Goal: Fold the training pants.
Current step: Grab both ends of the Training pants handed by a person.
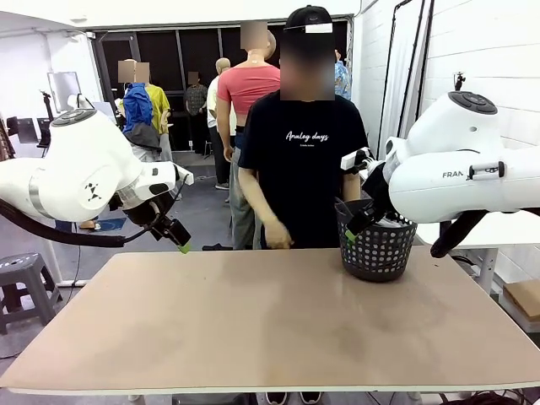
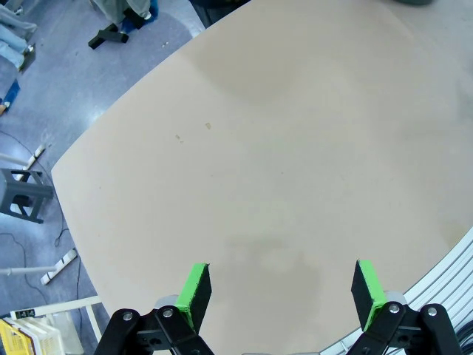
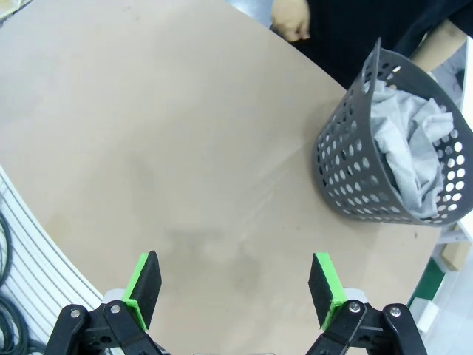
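Not started: training pants (image 3: 414, 159) sit bunched in the black basket (image 3: 347, 170) at the table's (image 1: 270, 321) 2 o'clock. Left fingers (image 2: 196, 292) and right fingers (image 3: 145, 285) are spread apart, empty, hovering. Next call: get the pants out and lay them flat.

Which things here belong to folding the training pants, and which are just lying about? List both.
For the job:
- training pants, bunched in the black mesh basket
- table, the folding surface
- left fingers and right fingers, open above the table

Just about:
- grey stool on the floor
- person's hand at the table's far edge
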Controlling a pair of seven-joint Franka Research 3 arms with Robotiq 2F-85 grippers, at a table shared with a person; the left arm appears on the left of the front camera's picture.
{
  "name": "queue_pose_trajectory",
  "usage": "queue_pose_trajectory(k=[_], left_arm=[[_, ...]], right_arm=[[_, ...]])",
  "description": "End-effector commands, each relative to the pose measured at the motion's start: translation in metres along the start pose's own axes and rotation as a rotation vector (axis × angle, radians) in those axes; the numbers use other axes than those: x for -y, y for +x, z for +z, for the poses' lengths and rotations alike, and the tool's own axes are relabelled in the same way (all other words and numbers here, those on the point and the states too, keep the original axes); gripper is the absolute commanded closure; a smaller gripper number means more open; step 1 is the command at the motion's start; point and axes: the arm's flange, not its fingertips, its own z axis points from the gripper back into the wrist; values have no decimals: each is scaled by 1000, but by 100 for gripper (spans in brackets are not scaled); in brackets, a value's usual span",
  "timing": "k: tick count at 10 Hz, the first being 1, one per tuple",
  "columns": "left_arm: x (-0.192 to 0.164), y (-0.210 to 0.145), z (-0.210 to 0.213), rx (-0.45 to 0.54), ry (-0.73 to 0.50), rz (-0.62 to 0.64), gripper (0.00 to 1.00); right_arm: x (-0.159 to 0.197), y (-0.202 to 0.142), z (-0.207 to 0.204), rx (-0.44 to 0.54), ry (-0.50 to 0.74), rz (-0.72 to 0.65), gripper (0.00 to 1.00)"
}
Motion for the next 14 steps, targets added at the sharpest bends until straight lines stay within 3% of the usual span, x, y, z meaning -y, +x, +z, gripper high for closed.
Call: queue_pose_trajectory(k=[1, 14], left_arm=[[-1, 2, 0, -1, -1, 2, 0], [-1, 2, 0, -1, -1, 2, 0]], right_arm=[[0, 0, 0, 1, 3, 0, 0], [0, 0, 0, 1, 3, 0, 0]])
